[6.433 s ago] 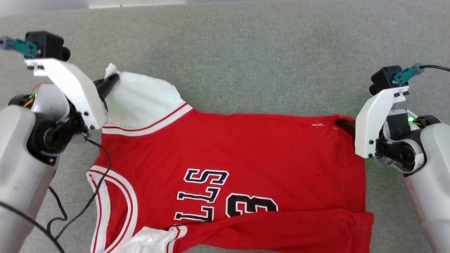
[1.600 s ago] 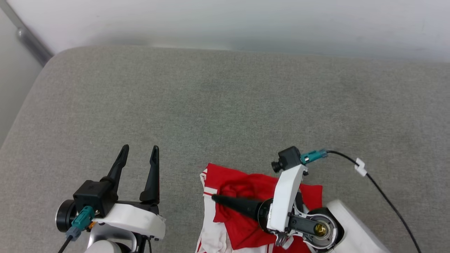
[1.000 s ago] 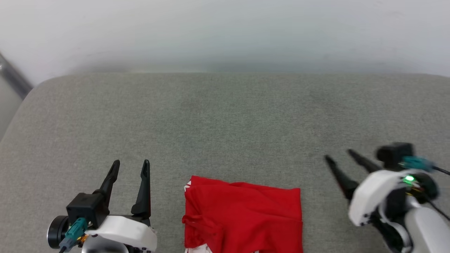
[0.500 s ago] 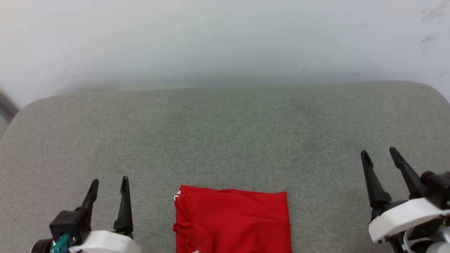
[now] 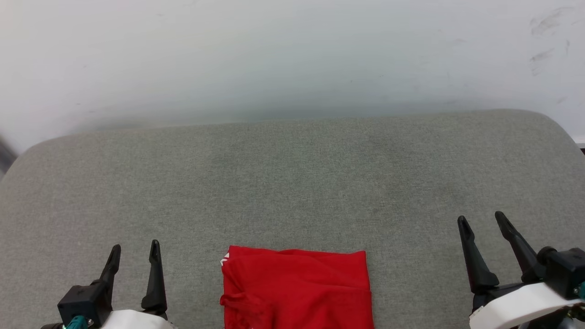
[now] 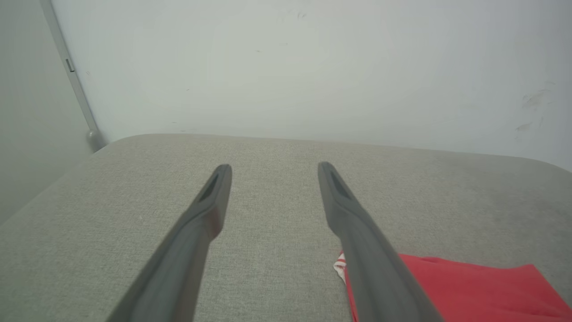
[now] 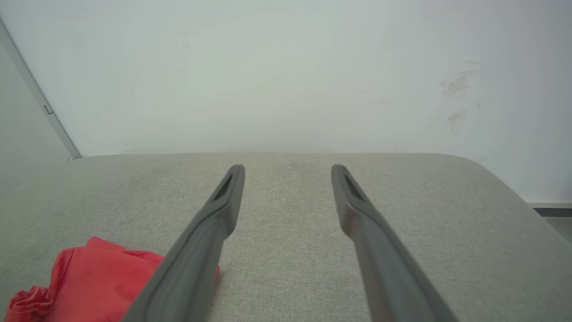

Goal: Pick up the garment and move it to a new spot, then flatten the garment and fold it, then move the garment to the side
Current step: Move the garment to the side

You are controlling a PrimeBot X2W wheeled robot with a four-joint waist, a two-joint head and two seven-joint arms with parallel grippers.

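Note:
The garment (image 5: 297,288) lies folded into a compact red rectangle at the bottom centre of the head view, with a bit of white trim at its far left corner. My left gripper (image 5: 135,249) stands open to its left, apart from it and holding nothing. To the right of the garment my right gripper (image 5: 480,219) is open and likewise empty. In the left wrist view the garment (image 6: 469,290) shows at the lower right beside my open left gripper (image 6: 273,167). The right wrist view has the garment (image 7: 98,281) at the lower left beside my open right gripper (image 7: 286,169).
The garment rests on a grey fabric surface (image 5: 292,183) with rounded far corners. A pale wall (image 5: 292,59) rises right behind it. A metal strip (image 6: 71,76) runs down the wall at the far left.
The camera has tilted up, so the garment sits lower in the picture. Both open grippers have drawn back toward the bottom edge; the right one has settled pointing forward.

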